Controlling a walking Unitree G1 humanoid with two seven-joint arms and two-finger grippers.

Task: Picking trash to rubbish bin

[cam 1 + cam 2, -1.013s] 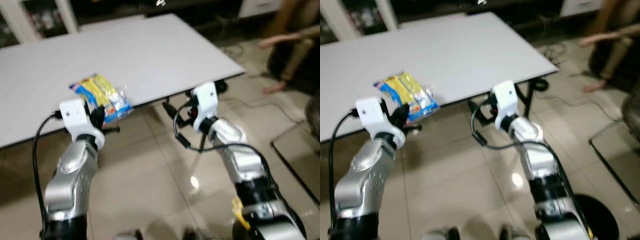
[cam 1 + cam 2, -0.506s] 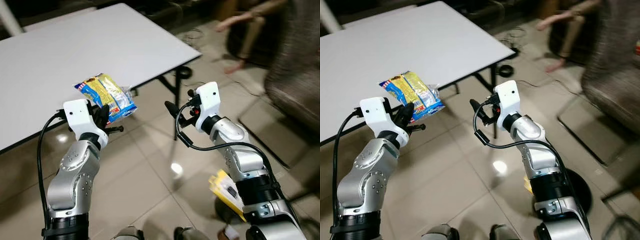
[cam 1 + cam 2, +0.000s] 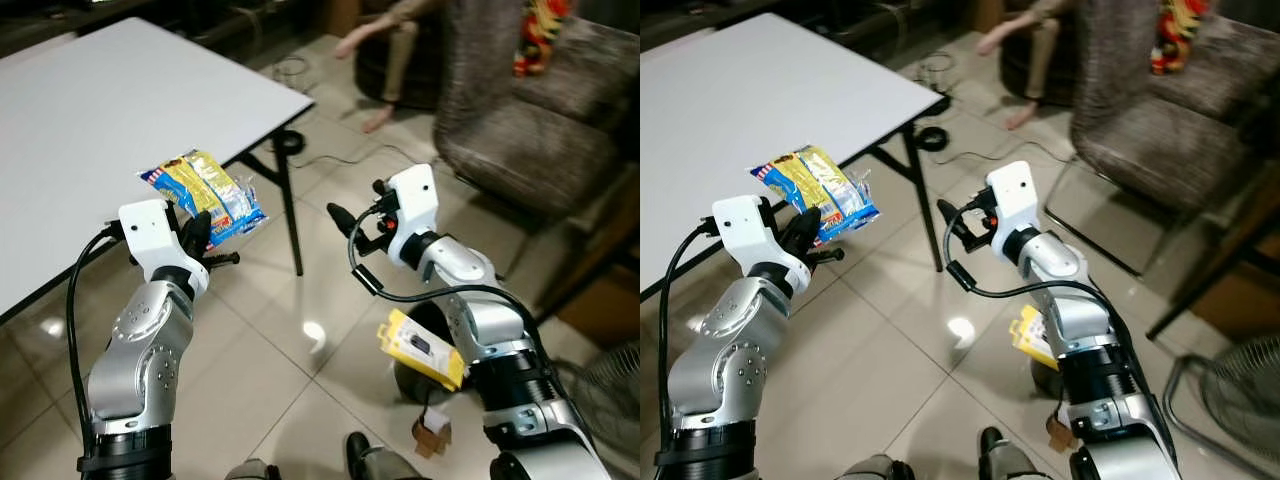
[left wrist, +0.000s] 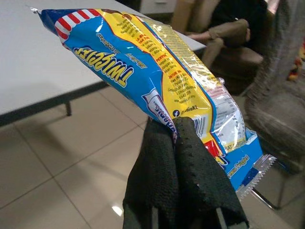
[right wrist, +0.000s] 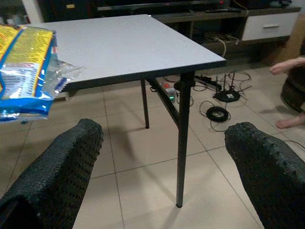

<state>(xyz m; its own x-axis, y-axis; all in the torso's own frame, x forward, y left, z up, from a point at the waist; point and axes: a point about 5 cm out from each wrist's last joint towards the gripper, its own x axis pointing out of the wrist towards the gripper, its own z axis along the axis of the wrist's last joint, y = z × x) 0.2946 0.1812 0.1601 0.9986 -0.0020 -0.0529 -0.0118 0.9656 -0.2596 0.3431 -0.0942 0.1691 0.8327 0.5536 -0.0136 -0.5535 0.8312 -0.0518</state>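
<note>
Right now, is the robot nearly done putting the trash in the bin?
About halfway. Done: the snack packet is off the white table, pinched in the shut left hand and held over the floor. In hand: carrying it. Left: reaching the dark bin on the floor behind the right arm and dropping it in. The right hand is open and holds nothing.
</note>
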